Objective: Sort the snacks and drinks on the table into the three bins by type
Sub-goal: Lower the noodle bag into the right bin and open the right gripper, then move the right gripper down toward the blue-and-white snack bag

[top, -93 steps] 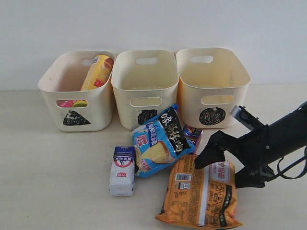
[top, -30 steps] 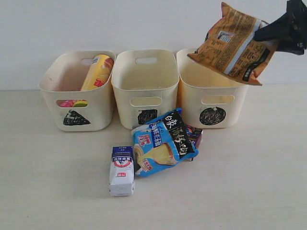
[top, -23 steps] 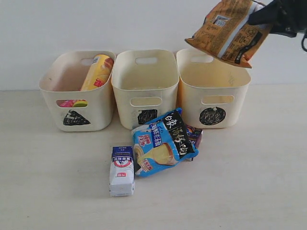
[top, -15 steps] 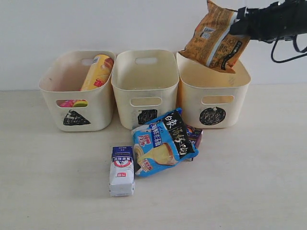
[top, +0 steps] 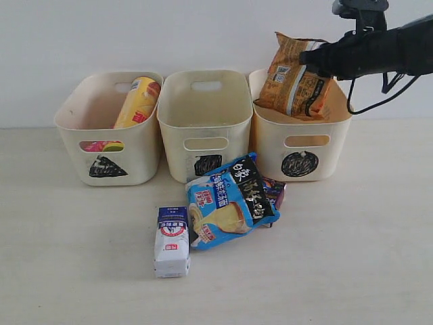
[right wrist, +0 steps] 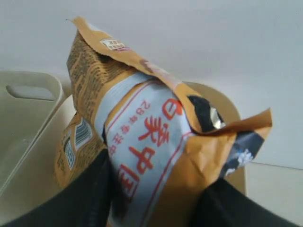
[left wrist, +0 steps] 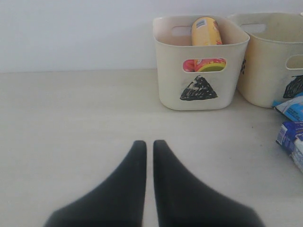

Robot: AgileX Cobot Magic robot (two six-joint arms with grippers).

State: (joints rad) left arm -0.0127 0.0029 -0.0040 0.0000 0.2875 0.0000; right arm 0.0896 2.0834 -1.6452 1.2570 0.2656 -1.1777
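Lowered from well above a second earlier, the large orange crinkly bag (top: 292, 76) now hangs nearly upright in the mouth of the circle-marked bin (top: 301, 139), clamped near its top by the right gripper (top: 314, 57). Whether its bottom edge touches the bin wall cannot be told. In the right wrist view the black fingers (right wrist: 90, 198) flank the bag, their bases cut off by the frame. The bag's wrinkled foil shows a pale panel with red characters, a barcode and a creased, folded corner.

Left of the circle-marked bin stand two matching cream plastic tubs, the square-marked bin (top: 203, 128) just beside it and the triangle-marked bin (top: 108, 135) beyond. The latter holds a leaning yellow-orange tube (top: 139, 101) and a pink tube (top: 95, 145) glimpsed only through the slot handle.

Before the circle-marked bin, leftward, lies the glossy blue bag (top: 229, 200), covering most of a dark wrapper (top: 274, 191) too hidden to identify. The white carton (top: 172, 240) lies farther left. The left gripper (left wrist: 147, 146), unseen from outside, has its jaws pressed together.
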